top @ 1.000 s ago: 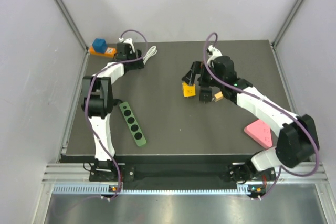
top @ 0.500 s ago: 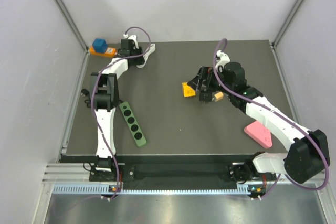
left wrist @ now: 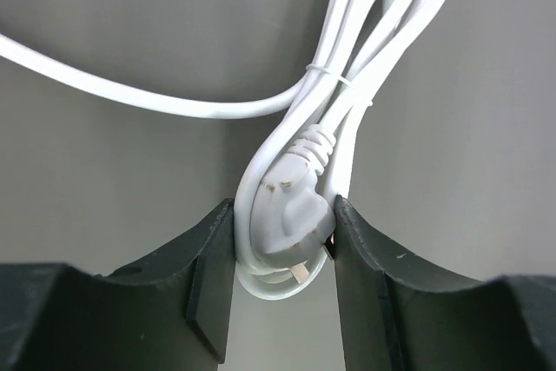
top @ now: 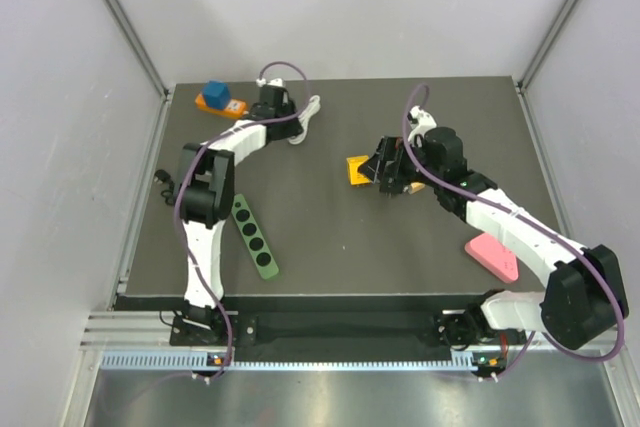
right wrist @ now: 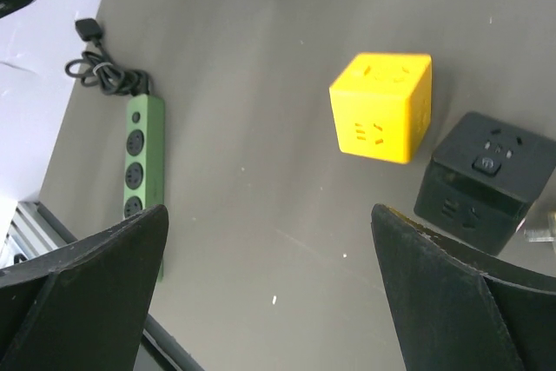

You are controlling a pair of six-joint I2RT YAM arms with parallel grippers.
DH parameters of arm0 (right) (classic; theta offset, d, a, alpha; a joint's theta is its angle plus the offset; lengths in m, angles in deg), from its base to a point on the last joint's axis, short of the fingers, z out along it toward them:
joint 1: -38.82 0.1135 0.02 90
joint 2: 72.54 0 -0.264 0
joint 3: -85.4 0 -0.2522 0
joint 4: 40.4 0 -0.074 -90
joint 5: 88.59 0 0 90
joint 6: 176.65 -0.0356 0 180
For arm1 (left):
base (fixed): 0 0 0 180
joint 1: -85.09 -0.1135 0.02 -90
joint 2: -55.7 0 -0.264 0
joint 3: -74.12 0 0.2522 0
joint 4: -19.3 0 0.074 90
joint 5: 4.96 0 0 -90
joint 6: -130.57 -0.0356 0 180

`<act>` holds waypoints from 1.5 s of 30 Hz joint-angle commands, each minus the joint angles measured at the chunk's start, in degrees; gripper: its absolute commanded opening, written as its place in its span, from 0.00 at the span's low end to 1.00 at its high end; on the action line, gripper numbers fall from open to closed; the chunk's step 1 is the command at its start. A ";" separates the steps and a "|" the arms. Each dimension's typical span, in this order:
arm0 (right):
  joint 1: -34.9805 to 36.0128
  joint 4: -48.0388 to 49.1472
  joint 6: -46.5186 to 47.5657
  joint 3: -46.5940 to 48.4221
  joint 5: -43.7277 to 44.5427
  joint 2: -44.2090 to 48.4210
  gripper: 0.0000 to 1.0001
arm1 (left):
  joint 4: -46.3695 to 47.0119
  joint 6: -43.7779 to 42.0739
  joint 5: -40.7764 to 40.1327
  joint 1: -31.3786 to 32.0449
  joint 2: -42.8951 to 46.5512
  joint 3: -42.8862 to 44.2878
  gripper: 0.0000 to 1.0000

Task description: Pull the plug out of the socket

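Note:
In the left wrist view, a white plug (left wrist: 291, 202) sits pinched between both fingers of my left gripper (left wrist: 285, 234), which is shut on it. Its metal prongs show bare below the plug body. The plug's tied white cord (left wrist: 382, 23) runs up and one strand trails off left. From above, the left gripper (top: 290, 125) is at the back of the table, right of an orange socket block (top: 232, 105) with a blue cube (top: 213, 91) on it. My right gripper (top: 385, 172) hangs open at mid-table, holding nothing.
A yellow cube socket (right wrist: 382, 106) and a black cube socket (right wrist: 486, 180) lie just beyond the right gripper (right wrist: 269, 223). A green power strip (top: 252, 237) lies at the front left. A pink flat object (top: 492, 255) is at the front right. Side walls close in the table.
The left gripper has closed on the white plug and moved right along the back. The orange block with its blue cube slid right too. The right arm shifted slightly.

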 commanded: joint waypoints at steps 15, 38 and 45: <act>-0.37 -3.63 -0.19 -2.84 6.63 12.26 1.00 | 3.24 23.06 -6.25 20.19 -1.21 7.78 0.55; -0.20 -0.64 -0.45 -3.01 2.33 7.08 1.00 | -6.60 -14.65 -5.98 2.54 14.53 1.90 0.96; -0.46 -1.17 -0.01 -3.81 2.42 7.52 1.00 | -5.20 -20.18 -6.76 -0.02 9.96 3.22 0.97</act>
